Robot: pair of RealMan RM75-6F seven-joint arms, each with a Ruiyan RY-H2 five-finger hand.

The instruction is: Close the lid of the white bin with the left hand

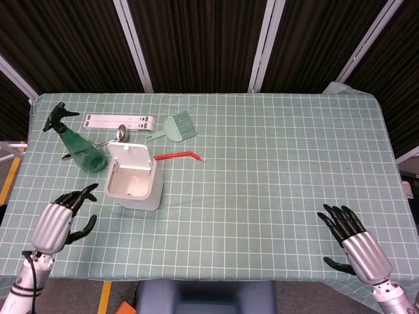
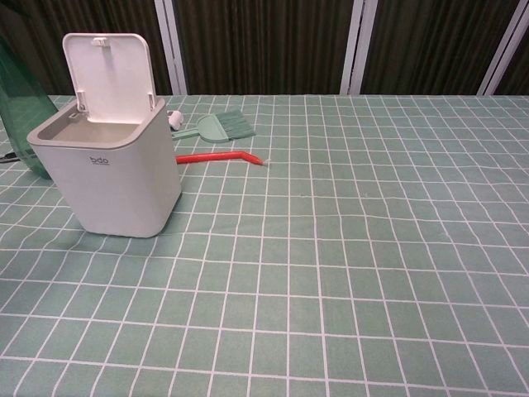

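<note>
- white bin [image 1: 134, 185] sits on the left half of the table [image 1: 275, 163]; lid [image 1: 130, 157] hinged at the far edge, standing up and open (chest view shows it near upright, tipped slightly back).
- left hand [image 1: 60, 219] is at the near-left table edge, empty, fingers spread and pointing up-right. Not touching anything.
- key relation: from the left hand the bin lies at roughly 2 o'clock, near but apart; lid top is a bit further, still about 2 o'clock.
- lid's free edge runs left-right across the table, so my read is the hand has to get above and behind it, then push toward 6 o'clock and down.
- right hand [image 1: 350, 239] is at the near-right edge, also empty with fingers apart, well apart from the bin. Left is clearly nearer.
- clutter at the bin's 10 to 12 o'clock: green spray bottle [image 1: 77, 144], spoon [image 1: 120, 134] (likely snag on a wide swing, judgement only).
</note>
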